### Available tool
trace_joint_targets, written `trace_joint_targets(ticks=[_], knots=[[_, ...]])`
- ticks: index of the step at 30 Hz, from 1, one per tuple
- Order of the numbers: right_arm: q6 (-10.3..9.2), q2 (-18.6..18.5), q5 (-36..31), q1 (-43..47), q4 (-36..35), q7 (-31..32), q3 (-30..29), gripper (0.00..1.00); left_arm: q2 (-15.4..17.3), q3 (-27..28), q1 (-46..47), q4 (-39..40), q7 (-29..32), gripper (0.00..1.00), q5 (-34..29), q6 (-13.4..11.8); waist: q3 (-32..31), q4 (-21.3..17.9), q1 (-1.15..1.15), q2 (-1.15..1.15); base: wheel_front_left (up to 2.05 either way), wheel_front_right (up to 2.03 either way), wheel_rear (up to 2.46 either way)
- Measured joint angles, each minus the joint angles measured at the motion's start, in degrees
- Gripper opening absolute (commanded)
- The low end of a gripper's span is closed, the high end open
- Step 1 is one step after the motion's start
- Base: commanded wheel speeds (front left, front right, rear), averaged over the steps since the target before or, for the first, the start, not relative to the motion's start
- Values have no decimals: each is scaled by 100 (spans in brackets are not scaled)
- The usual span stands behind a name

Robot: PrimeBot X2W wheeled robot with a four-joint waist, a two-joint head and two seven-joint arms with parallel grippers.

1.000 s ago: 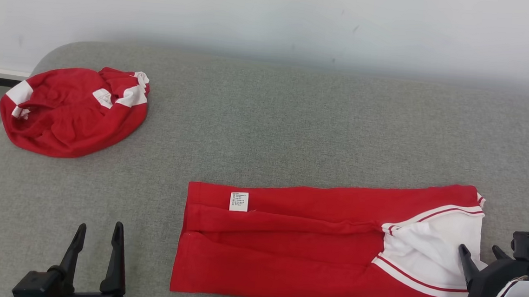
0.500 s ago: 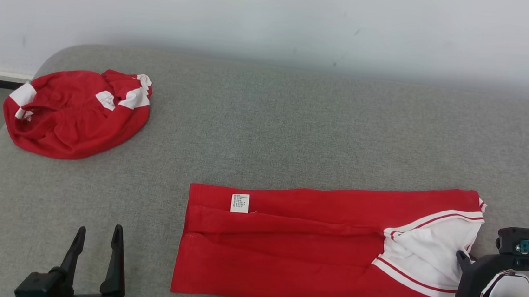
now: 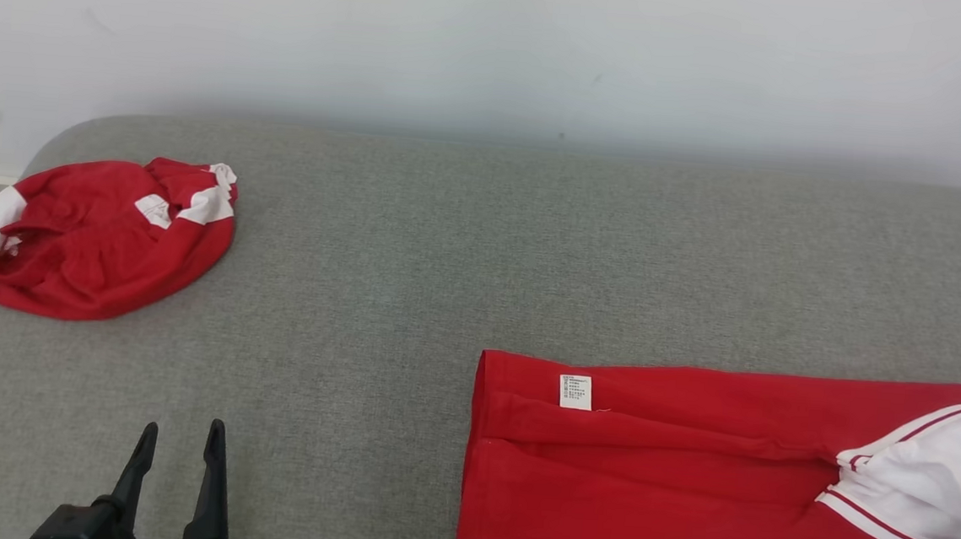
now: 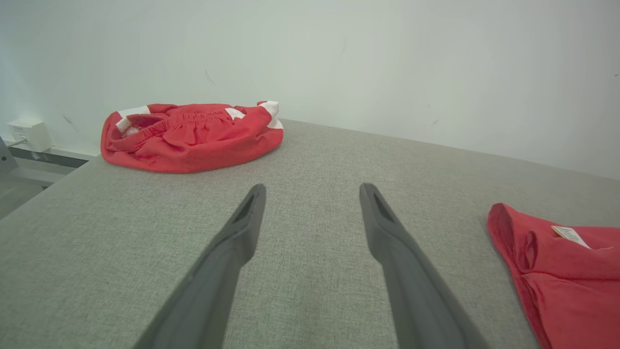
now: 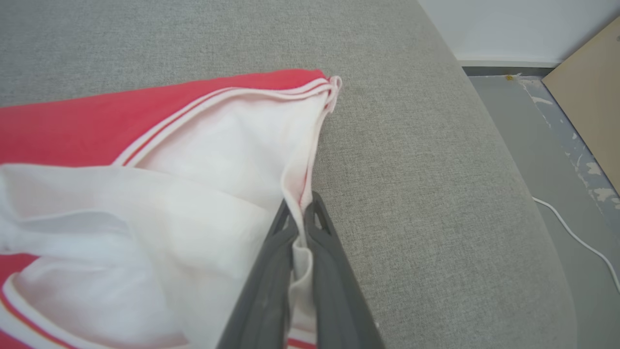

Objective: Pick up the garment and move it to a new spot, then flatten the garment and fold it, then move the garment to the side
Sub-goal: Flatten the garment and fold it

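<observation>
Head view first: the red garment lies flat on the grey cloth-covered desk, near side and over to the right, running out past the right edge of the frame. It's folded lengthwise, with a small white label near its left end and a white panel edged in red and white stripes at its right end. Way off in the far left corner there's a crumpled heap of red and white cloth, well apart from the garment. The left hand sits at the lower left with its fingers spread, nothing between them, over bare desk and well to the left of the garment.

Left wrist view: same story, two dark fingers wide apart with only grey cloth between them. The heap is beyond them to the left, up against the pale wall, and the label end of the garment pokes in at the right.

Right wrist view: the right hand has its fingers pressed together, pinching the white edge at the garment's right end, a fold of cloth squeezed between them. Past the desk's rounded edge you can see floor, a white cable and a tan board.
</observation>
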State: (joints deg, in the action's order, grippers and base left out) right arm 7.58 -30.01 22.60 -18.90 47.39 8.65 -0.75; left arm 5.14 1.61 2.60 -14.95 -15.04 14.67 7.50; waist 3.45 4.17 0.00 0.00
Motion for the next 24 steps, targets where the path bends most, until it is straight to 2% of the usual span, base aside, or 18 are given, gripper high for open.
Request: trace_joint_targets(ticks=[3, 7, 17, 24], knots=[[-1, 1, 14, 7, -131, -42, 76, 0, 4, 45, -40, 4, -1, 100, 5, 0, -15, -77, 0, 0, 0, 0, 0], [-1, 82, 108, 25, -643, -87, 285, 0, 1, 54, -115, -4, 0, 100, 10, 1, -55, -200, 0, 0, 0, 0, 0], [-1, 731, 293, 691, -2961, 409, 728, 0, -37, 45, -159, 5, 0, 100, 4, 1, -170, -434, 0, 0, 0, 0, 0], [-2, 1199, 192, 982, -4280, 855, 1058, 0, -38, -71, -113, -92, -1, 100, 16, 1, -155, -350, 0, 0, 0, 0, 0]])
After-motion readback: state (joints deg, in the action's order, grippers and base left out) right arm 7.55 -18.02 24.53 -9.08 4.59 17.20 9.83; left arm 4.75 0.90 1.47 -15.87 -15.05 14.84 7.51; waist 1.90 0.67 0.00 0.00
